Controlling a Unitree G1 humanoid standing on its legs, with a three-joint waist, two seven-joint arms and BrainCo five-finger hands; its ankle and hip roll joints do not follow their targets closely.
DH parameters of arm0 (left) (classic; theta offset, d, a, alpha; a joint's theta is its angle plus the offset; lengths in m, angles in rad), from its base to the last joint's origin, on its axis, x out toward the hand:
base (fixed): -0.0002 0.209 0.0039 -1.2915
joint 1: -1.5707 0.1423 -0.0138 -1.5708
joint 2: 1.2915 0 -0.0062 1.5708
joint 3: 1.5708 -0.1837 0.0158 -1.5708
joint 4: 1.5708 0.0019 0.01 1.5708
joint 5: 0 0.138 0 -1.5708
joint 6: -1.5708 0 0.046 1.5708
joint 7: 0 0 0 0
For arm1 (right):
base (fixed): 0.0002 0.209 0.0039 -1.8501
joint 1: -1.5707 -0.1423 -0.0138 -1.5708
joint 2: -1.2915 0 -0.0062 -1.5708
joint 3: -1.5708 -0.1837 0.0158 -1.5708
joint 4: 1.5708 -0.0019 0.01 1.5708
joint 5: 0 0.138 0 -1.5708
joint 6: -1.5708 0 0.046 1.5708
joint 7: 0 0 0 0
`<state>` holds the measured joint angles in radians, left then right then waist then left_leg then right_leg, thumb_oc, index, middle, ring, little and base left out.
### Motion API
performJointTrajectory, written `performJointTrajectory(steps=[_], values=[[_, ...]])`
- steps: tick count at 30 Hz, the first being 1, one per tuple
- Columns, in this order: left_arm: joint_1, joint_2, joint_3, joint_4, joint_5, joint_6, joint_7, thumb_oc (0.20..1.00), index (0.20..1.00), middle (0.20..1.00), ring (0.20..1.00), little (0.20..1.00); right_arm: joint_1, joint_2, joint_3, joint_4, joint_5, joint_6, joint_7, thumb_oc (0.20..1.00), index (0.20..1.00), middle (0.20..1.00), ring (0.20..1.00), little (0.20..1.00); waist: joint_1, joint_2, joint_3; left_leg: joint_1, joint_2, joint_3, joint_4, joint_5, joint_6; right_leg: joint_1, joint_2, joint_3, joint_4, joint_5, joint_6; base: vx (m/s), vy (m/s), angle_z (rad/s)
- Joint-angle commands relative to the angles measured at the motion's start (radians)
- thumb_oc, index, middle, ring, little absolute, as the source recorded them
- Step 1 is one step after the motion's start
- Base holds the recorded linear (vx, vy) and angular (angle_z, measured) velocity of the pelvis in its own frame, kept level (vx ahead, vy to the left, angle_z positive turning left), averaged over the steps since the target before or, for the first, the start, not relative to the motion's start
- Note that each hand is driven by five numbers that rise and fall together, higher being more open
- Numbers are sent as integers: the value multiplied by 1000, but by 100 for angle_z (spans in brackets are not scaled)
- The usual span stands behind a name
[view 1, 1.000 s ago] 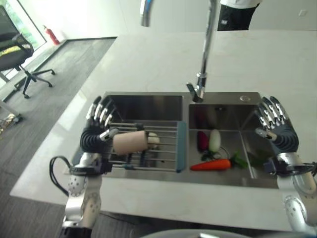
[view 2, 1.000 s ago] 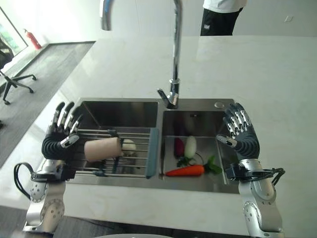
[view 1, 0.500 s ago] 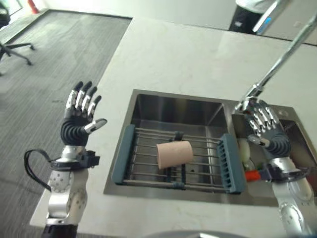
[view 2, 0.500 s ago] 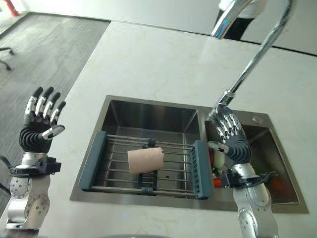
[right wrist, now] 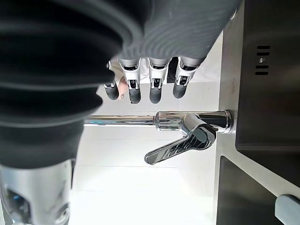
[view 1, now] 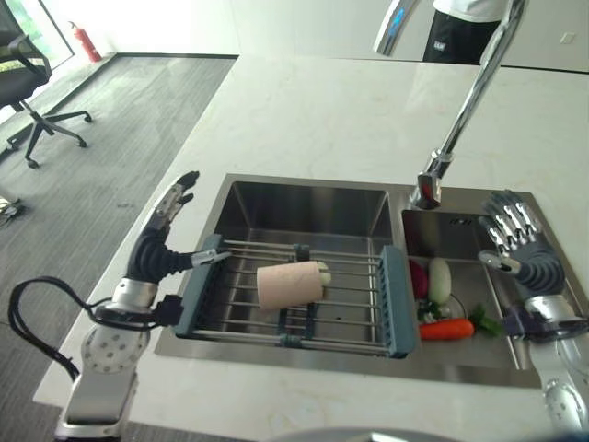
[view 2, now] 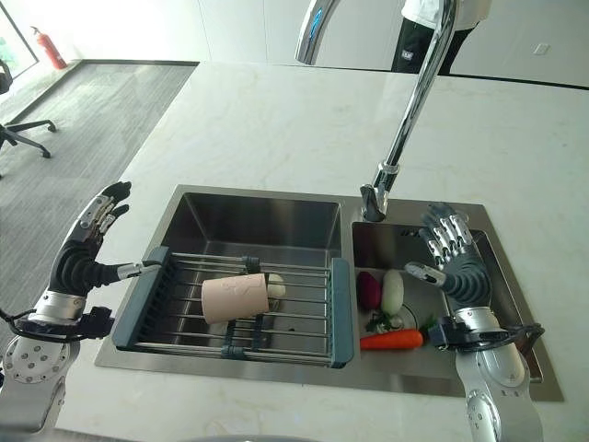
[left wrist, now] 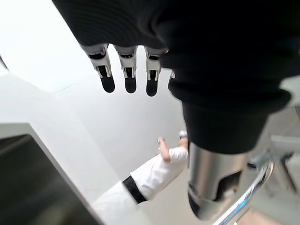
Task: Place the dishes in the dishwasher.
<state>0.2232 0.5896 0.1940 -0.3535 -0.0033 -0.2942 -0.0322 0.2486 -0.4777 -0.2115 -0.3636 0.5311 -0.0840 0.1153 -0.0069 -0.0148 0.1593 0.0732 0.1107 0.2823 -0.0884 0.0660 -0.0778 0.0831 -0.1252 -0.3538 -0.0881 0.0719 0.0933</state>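
1. Half a second on, the left hand (view 1: pixel 158 247) has come in from out over the floor to the sink's left edge, its fingers straight and spread, thumb tip at the grey end of the rack (view 1: pixel 294 295); the camera has swung too. From the left eye, a beige cup (view 1: pixel 289 284) lies on its side on the rack wires, well clear of those fingers.
2. From the right eye, the right hand (view 2: pixel 454 267) stands upright over the right basin, fingers straight and fanned, empty. Just beside its thumb lie a white radish (view 2: pixel 393 291), a purple vegetable (view 2: pixel 368 289) and a carrot (view 2: pixel 392 340). The faucet (view 2: pixel 405 120) rises beyond the fingertips.
3. From the left wrist, the fingers (left wrist: pixel 126 77) hang straight, nothing between them; a person's white sleeve (left wrist: pixel 154 176) shows past them.
4. From the right wrist, straight fingers (right wrist: pixel 156 84) sit just above the faucet's lever (right wrist: pixel 180 143), not touching.
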Motion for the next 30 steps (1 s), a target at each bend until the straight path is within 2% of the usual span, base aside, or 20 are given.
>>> performJointTrajectory(steps=[1, 5, 6, 10, 14, 15, 23, 30], values=[[-76, 75, -2, -17, 150, -16, 24, 1000, 1000, 1000, 1000, 1000, -52, -34, -21, -51, 18, -33, 3, 1000, 1000, 1000, 1000, 1000, -17, 10, -36, 46, 54, -18, 1, -69, -20, 65, -33, 7, 1, -54, 57, 0, 0, 0], [-99, 135, -26, -3, 247, 60, 1, 1000, 1000, 1000, 1000, 1000, -62, -53, -15, -51, 10, -29, 2, 1000, 1000, 1000, 1000, 1000, -28, 18, -42, 46, 51, -16, 1, -65, -20, 61, -33, 12, 1, -50, 59, 0, 0, 0], [-120, 162, -46, 14, 285, 112, -16, 1000, 1000, 1000, 1000, 1000, -74, -68, -14, -48, 3, -23, -6, 1000, 1000, 1000, 1000, 1000, -33, 23, -45, 49, 50, -16, 1, -66, -21, 62, -33, 13, 1, -49, 60, 0, 0, 0], [-183, 209, -116, 61, 386, 230, -78, 1000, 1000, 1000, 1000, 1000, -112, -89, -7, -33, -5, -24, -29, 1000, 1000, 1000, 1000, 1000, -48, 36, -45, 55, 48, -11, 1, -68, -20, 62, -35, 19, 1, -45, 65, 0, 0, 0], [-214, 207, -149, 80, 356, 275, -98, 1000, 1000, 1000, 1000, 1000, -123, -86, 6, -26, -17, -31, -38, 1000, 1000, 1000, 1000, 1000, -54, 36, -45, 60, 46, -8, 1, -69, -18, 64, -34, 26, 1, -45, 67, 0, -1, -2], [-247, 176, -183, 104, 283, 313, -95, 1000, 1000, 1000, 1000, 1000, -134, -82, 20, -19, -53, -43, -48, 1000, 1000, 1000, 1000, 1000, -60, 35, -46, 66, 46, -4, 1, -71, -15, 66, -32, 33, 1, -46, 66, 0, 0, 0], [-295, 139, -262, 169, 257, 432, -139, 1000, 1000, 1000, 1000, 1000, -153, -88, 25, -19, -70, -49, -57, 1000, 1000, 1000, 1000, 1000, -78, 37, -43, 81, 46, 11, 1, -77, -12, 68, -24, 55, 1, -46, 65, 2, 0, -1], [-318, 91, -327, 206, 234, 502, -164, 1000, 1000, 1000, 1000, 1000, -179, -91, 42, -21, -103, -47, -63, 1000, 1000, 1000, 1000, 1000, -86, 38, -40, 91, 46, 23, 1, -80, -9, 69, -17, 71, 1, -46, 64, 3, 0, -8]])
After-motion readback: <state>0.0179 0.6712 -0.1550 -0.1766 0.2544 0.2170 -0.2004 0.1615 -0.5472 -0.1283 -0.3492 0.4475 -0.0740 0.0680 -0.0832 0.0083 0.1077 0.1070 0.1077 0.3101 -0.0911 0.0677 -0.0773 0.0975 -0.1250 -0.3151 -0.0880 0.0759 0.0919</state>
